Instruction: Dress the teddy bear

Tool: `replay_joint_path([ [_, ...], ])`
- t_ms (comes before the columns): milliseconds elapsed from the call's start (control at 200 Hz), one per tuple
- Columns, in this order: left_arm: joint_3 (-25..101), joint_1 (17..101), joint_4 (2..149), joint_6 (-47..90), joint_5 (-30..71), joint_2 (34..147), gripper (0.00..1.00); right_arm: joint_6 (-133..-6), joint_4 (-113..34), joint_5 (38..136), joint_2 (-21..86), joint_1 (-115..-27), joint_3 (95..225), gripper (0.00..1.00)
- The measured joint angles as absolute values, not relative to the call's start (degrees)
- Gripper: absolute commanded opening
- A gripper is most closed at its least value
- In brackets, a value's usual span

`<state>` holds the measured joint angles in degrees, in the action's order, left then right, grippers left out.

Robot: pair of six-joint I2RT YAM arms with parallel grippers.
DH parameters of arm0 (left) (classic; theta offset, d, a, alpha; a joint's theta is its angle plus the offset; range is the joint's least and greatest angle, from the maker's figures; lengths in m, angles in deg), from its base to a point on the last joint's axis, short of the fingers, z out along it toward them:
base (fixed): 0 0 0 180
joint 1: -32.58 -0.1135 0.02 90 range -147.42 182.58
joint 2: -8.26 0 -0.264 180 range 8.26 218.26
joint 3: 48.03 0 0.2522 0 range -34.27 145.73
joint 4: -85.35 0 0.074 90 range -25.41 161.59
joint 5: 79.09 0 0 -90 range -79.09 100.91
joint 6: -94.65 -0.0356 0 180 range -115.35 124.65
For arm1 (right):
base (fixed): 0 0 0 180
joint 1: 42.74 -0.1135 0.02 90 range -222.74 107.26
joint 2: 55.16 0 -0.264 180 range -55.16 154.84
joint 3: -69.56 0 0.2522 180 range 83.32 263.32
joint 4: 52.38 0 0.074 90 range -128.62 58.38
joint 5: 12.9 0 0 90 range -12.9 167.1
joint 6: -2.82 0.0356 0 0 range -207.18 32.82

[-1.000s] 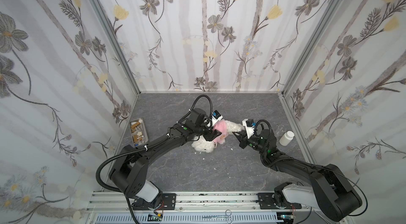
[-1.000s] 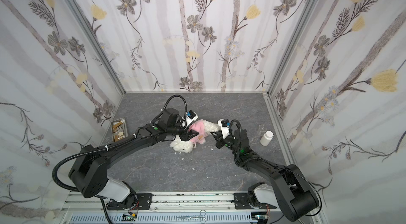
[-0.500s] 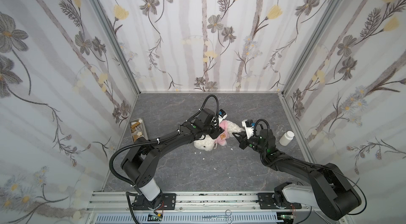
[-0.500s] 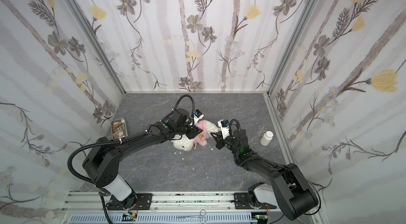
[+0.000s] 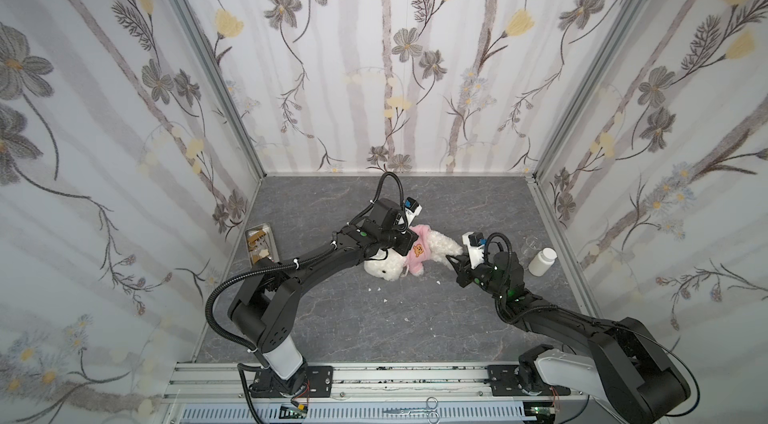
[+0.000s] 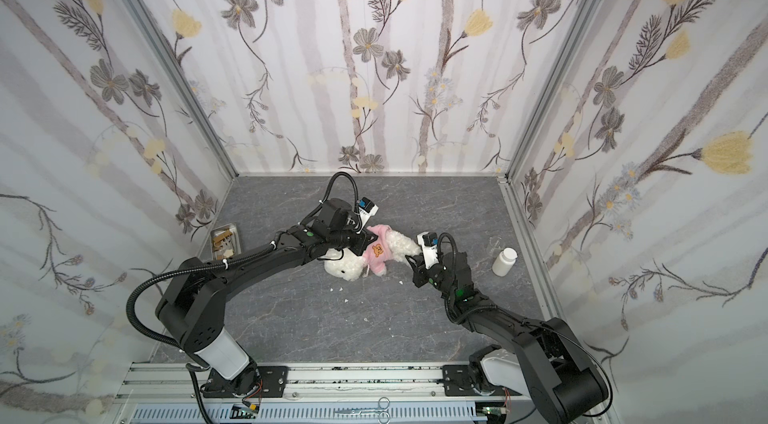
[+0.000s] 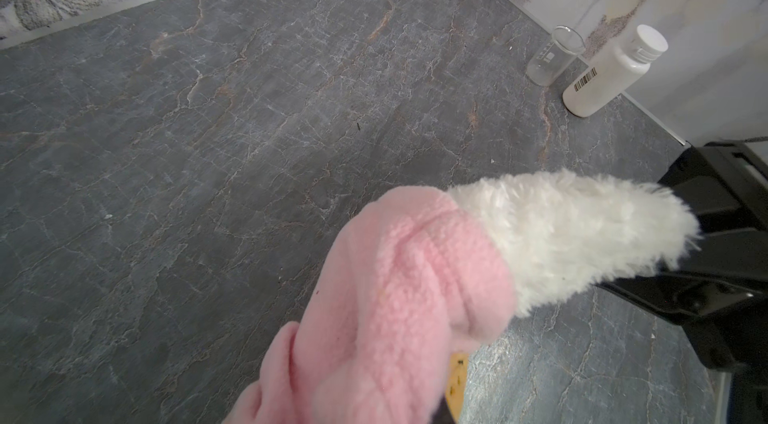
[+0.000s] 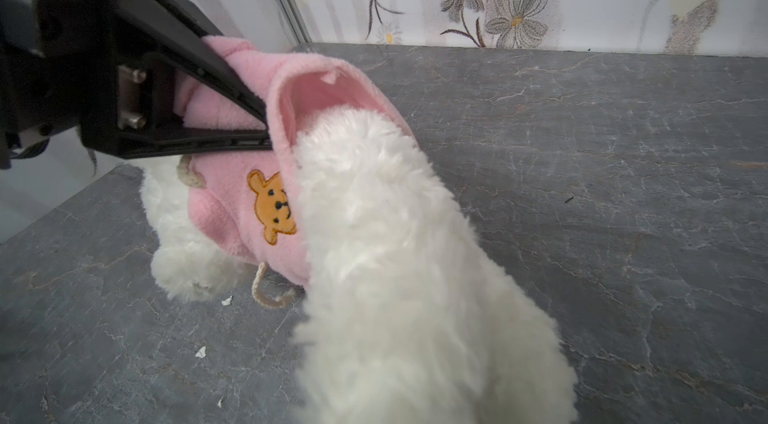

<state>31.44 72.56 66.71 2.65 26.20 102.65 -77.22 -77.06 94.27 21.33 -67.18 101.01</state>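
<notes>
Left fingers [image 8: 216,62] shifted, clenching one hoodie [image 8: 232,209] on one teddy bear [image 8: 395,276]; right fingers [image 5: 456,270] unclear.

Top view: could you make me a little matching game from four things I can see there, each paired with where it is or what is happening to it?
Things
1. fluffy white plush teddy bear
2. pink fleece hoodie
3. white plastic bottle
4. small metal tray

Places or states
A. stands upright, far right
B. hem pinched in the shut left gripper
C. lies far left
D. lies in the middle, partly dressed

Pairs: 1-D, 2-B, 3-A, 4-C
</notes>
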Motion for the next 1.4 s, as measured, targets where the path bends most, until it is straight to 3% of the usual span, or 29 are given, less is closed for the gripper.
replay_joint_path([
  [90, 29.52, 73.7, 66.6, -1.02, 24.08, 100.6, 0.0, -77.46, -73.93, 93.7, 17.79, -67.21, 103.33, 0.76],
  [170, 28.17, 74.42, 66.55, -4.28, 23.95, 98.63, 0.0, -78.07, -71.77, 94.27, 14.68, -67.29, 105.43, 0.91],
  [450, 24.76, 76.5, 66.64, -12.13, 23.16, 93.6, 0.0, -83.19, -70.54, 102.27, 17.11, -69.26, 109.08, 0.91],
  [674, 22.79, 77.11, 67.01, -14.88, 23.07, 92.75, 0.0, -84.83, -74.39, 106.64, 26.2, -71.71, 109.69, 0.78],
  [774, 21.48, 77.63, 67.65, -14.88, 23.2, 92.18, 0.04, -83.69, -82.17, 106.55, 32.37, -72.21, 108.18, 0.66],
  [814, 20.82, 77.76, 68.08, -14.86, 23.47, 91.92, 0.07, -83.08, -84.14, 106.62, 33.87, -72.3, 106.59, 0.59],
  [959, 18.59, 77.96, 69.79, -14.33, 24.56, 90.87, 0.23, -80.48, -94.98, 106.22, 39.4, -72.5, 103.96, 0.21],
  [1104, 16.95, 78.16, 71.25, -12.85, 25.96, 89.12, 0.51, -78.62, -103.66, 104.21, 41.35, -73.0, 101.43, 0.01],
  [1269, 16.04, 77.76, 70.64, -9.68, 25.98, 82.24, 0.66, -80.17, -103.81, 100.12, 39.97, -73.61, 100.99, 0.0],
  [1399, 15.53, 76.5, 70.95, -5.5, 25.37, 74.94, 0.48, -82.05, -102.08, 98.9, 38.01, -73.79, 100.73, 0.0],
])
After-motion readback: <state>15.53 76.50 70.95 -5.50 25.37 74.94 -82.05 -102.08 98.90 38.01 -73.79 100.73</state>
